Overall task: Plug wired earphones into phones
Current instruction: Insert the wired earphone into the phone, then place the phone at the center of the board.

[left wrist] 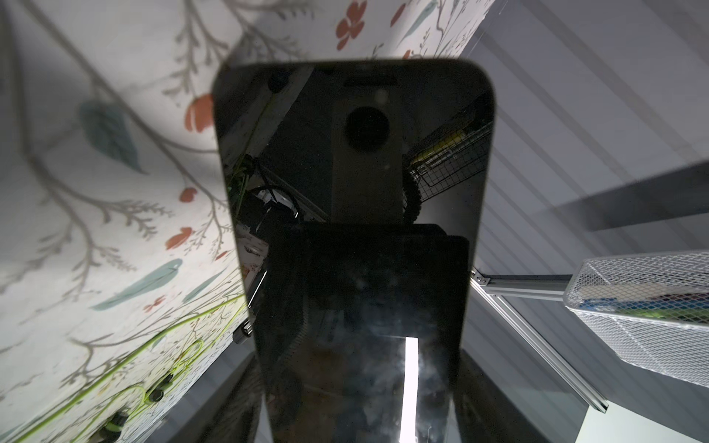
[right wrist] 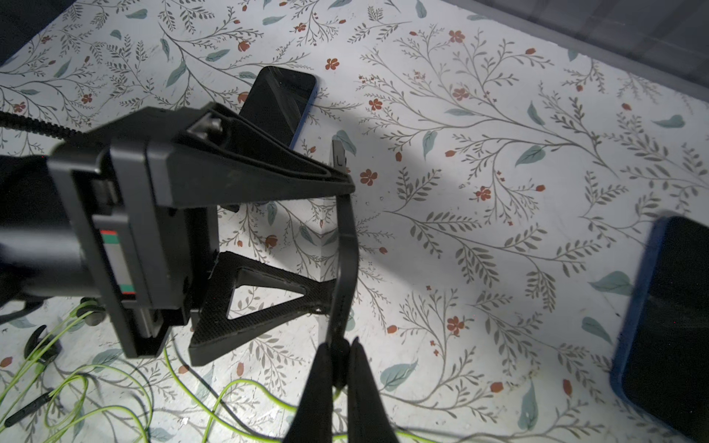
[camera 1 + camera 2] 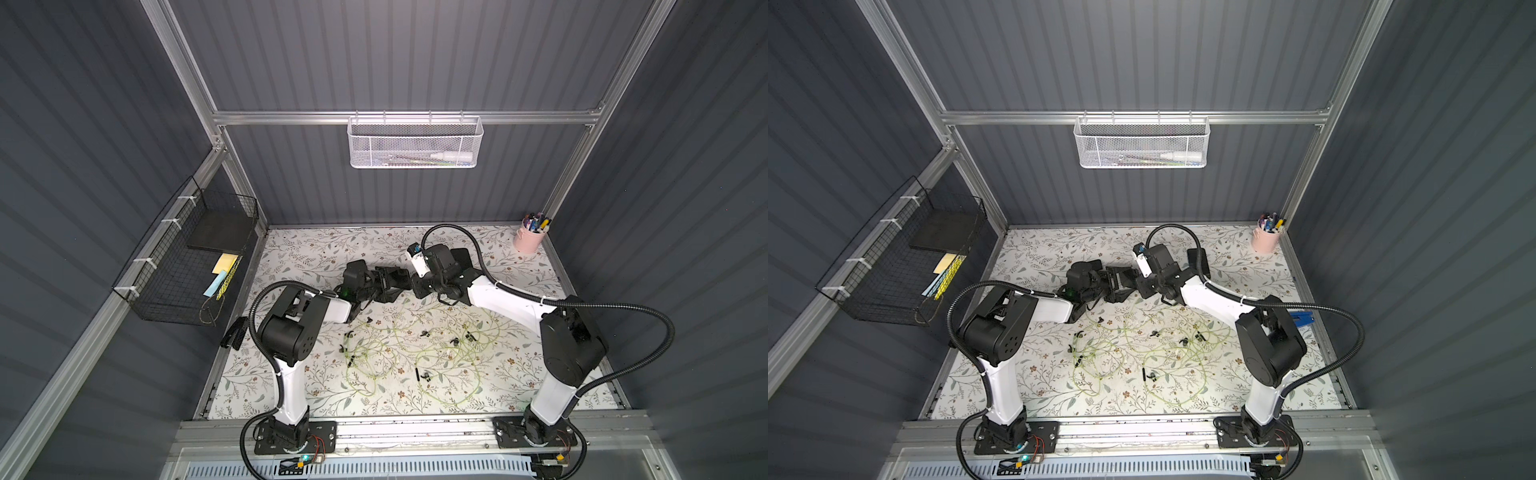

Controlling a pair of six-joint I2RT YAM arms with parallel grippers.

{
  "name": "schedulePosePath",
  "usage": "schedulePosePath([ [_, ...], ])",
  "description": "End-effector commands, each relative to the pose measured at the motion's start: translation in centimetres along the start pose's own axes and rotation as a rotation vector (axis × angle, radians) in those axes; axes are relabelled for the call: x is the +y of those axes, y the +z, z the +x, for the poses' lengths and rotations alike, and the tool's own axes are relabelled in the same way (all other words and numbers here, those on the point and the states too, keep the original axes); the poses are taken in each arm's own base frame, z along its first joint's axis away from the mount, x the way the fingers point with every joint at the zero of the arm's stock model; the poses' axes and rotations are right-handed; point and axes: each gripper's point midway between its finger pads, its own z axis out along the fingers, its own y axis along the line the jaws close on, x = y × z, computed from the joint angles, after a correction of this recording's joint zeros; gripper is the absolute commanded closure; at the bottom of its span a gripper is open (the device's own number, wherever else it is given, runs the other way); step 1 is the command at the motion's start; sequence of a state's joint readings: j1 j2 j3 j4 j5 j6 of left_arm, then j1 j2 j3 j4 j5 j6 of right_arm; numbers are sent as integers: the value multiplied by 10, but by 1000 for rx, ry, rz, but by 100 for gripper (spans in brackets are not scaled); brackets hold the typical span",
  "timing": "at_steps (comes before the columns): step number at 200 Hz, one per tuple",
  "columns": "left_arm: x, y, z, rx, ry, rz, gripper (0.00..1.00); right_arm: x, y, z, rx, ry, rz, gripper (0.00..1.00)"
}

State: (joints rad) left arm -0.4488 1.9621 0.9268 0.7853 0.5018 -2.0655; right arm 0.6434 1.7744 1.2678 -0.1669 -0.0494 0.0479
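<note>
My left gripper [image 3: 388, 282] is shut across the width of a black phone [image 1: 353, 172] and holds it off the table on edge; its glossy screen fills the left wrist view. In the right wrist view this phone [image 2: 347, 222] shows as a thin black bar. At its lower end my right gripper [image 2: 339, 356] is shut on a small black plug [image 2: 339, 370], with a yellow-green cord trailing from it. Two more phones with blue rims lie flat, one [image 2: 280, 103] beyond the left gripper and one [image 2: 667, 326] to the side. Several earphones [image 3: 395, 349] lie tangled at mid-table.
A pink cup of pens [image 3: 530, 239] stands at the back right corner. A black wire basket [image 3: 187, 266] hangs on the left wall and a white mesh basket [image 3: 415, 143] on the back rail. A blue object [image 3: 1302, 318] lies by the right arm.
</note>
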Motion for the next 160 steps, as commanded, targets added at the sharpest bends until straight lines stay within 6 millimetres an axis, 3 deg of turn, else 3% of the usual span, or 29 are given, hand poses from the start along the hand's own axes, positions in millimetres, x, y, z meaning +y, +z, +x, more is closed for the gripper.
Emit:
schedulePosePath([
  [1, -22, 2, 65, 227, 119, 40, 100, 13, 11, -3, -8, -18, -66, 100],
  [17, -12, 4, 55, 195, 124, -3, 100, 14, 5, -5, -11, 6, -76, 87],
  [29, -4, 6, 43, 159, 140, -53, 100, 12, -1, -6, -6, 27, -74, 65],
  [42, 5, 8, 28, 114, 166, -121, 100, 9, -10, -6, 5, 50, -71, 47],
  [62, 9, 9, 11, 57, 231, -214, 100, 1, -27, -3, 18, 95, -67, 34],
  [90, 4, 7, -14, -38, 383, -357, 100, -18, -49, 3, 4, 191, -36, 26],
  [136, -13, -3, -58, -197, 729, -658, 100, -86, -65, 48, 93, 430, 123, 20],
  [160, -14, -10, -77, -233, 848, -789, 100, -98, -71, 61, 126, 469, 155, 19],
])
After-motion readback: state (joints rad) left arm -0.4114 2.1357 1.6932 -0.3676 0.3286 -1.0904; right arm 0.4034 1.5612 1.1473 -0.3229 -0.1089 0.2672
